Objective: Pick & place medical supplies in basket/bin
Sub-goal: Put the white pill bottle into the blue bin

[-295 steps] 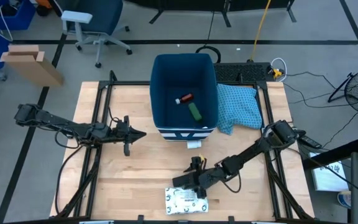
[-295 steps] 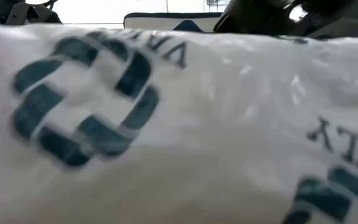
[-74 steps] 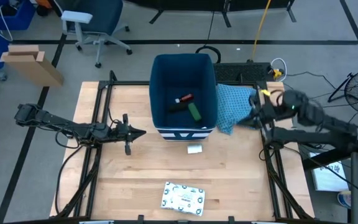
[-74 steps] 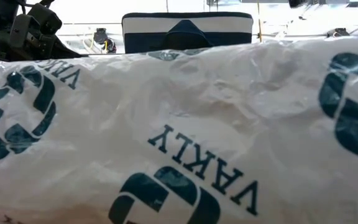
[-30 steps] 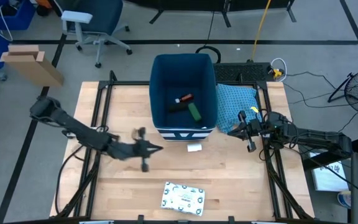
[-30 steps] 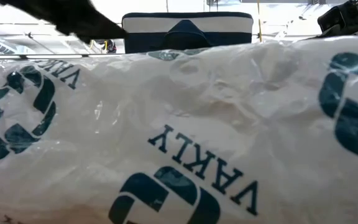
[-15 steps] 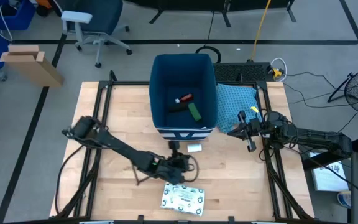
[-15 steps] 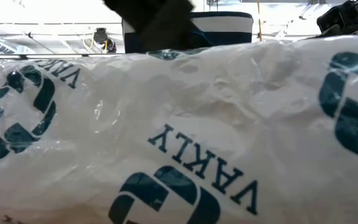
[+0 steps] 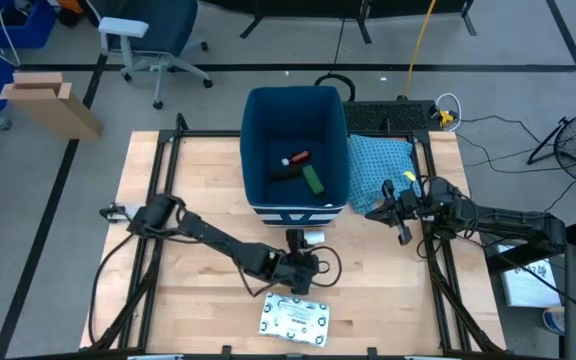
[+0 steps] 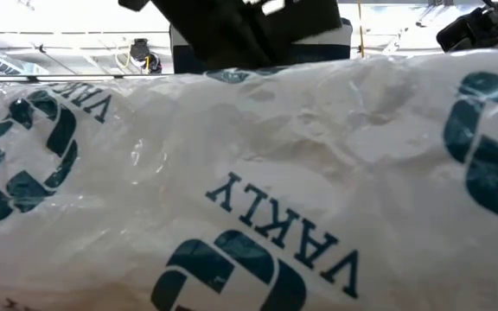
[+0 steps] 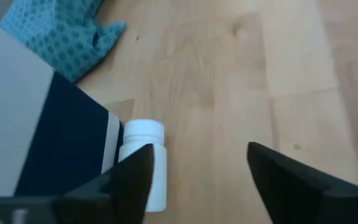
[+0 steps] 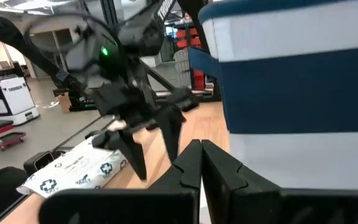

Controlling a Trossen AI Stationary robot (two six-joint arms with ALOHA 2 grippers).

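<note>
High view: the flat white packet [image 9: 294, 318] with green print is seen lying on the desk [image 9: 198, 200] near its front edge, apart from the other supplies. Just beyond it, between the packet and the bin, the left tool [image 9: 306, 262] is held low over the wood, its fingers spread and nothing gripped between them. A small white bottle [image 9: 313, 238] lies on its side on the desk, touching or just beside the striped front of the dark blue bin [image 9: 259, 130]. In the left wrist view this white bottle [image 11: 145, 160] is seen close to one of the spread fingers [image 11: 129, 177], beside the bin's wall [image 11: 55, 149]. Inside the bin a small red item [image 9: 297, 158], a dark green box [image 9: 314, 180] and a dark object between them, too small to identify, are found on the bottom. The light blue patterned cloth [image 9: 383, 170] is spread against the bin's right side. The right tool [image 9: 398, 210] is held near the cloth's front corner, at the right edge of the desk, with its fingers pressed together, as shown in the right wrist view [image 12: 201, 158]. In the low view the picture is almost filled by the packet [image 10: 249, 190], with dark parts of the left arm above it.
</note>
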